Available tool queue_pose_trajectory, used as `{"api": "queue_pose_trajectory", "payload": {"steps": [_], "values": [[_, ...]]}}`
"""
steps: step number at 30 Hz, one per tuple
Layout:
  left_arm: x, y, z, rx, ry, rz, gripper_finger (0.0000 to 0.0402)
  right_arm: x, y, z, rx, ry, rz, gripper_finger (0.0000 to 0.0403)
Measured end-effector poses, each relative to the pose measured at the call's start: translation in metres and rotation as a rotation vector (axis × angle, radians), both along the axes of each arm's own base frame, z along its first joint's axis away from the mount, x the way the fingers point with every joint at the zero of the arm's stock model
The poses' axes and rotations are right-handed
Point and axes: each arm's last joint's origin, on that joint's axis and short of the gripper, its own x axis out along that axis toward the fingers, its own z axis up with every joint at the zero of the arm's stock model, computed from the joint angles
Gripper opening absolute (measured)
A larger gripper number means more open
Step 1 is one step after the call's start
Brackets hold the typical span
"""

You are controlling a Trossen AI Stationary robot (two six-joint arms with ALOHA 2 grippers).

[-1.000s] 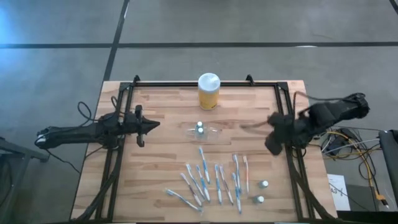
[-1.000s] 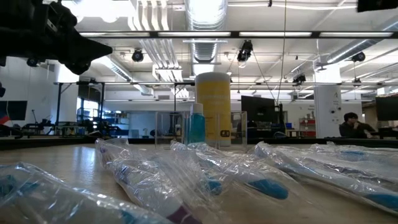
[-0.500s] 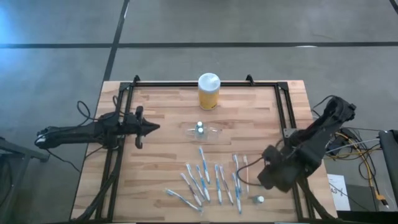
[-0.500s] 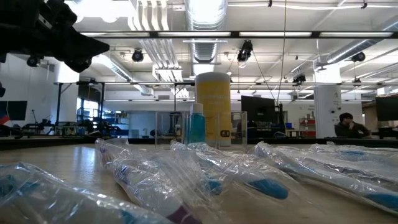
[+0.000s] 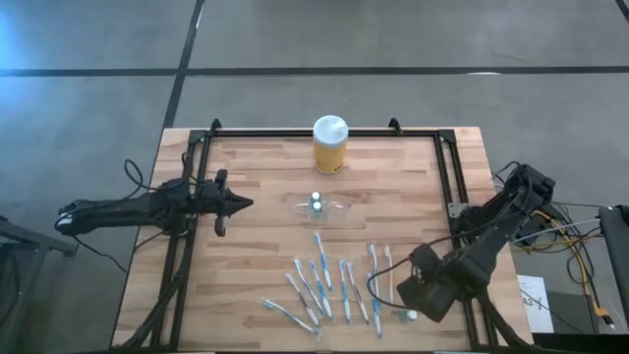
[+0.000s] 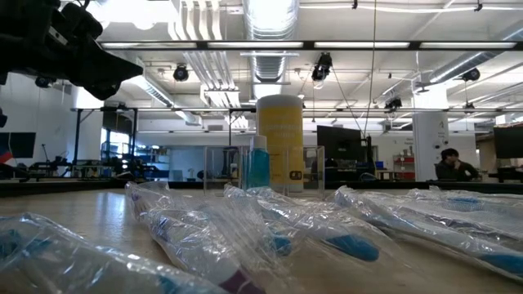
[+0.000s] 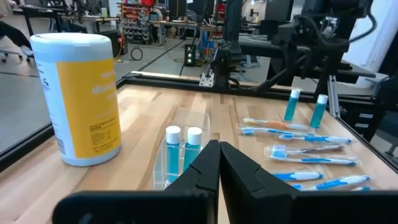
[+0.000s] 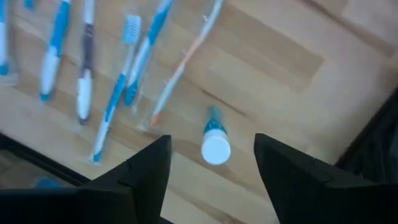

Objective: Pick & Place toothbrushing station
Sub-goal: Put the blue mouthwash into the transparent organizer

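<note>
Several blue-and-white toothbrushes [image 5: 329, 285] lie flat on the wooden table near its front edge. The clear holder [image 5: 320, 206] stands mid-table with two white-capped blue tubes [image 7: 180, 149] upright in it. My right gripper [image 8: 214, 177] hovers open, pointing down over the table's near right part. One white-capped tube [image 8: 216, 146] stands on the table between its fingers, untouched. Another tube [image 5: 411, 316] stands beside the gripper. My left gripper [image 5: 238, 204] waits shut above the table's left side, its tips toward the holder.
A yellow jar with a white lid [image 5: 330, 144] stands at the table's far edge behind the holder. A black frame rail [image 5: 447, 177] runs along the table's sides. A person [image 6: 449, 163] sits far off in the room.
My right gripper has swung from the table's right edge toward the near edge and come down over the two white-capped tubes, now covering one of them in the high view. The left arm and the things on the table have kept still.
</note>
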Motion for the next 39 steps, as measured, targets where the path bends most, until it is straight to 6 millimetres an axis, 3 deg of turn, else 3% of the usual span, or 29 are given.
{"api": "queue_pose_trajectory", "payload": {"steps": [7, 39], "values": [[0.000, 0.000, 0.000, 0.000, 0.000, 0.001, 0.0010, 0.003, 0.008, -0.012, 0.031, 0.092, -0.004, 0.0233], [0.000, 0.000, -0.001, -0.008, 0.008, 0.002, 0.0012, 0.011, 0.014, -0.033, 0.028, 0.132, -0.010, 0.0224]]}}
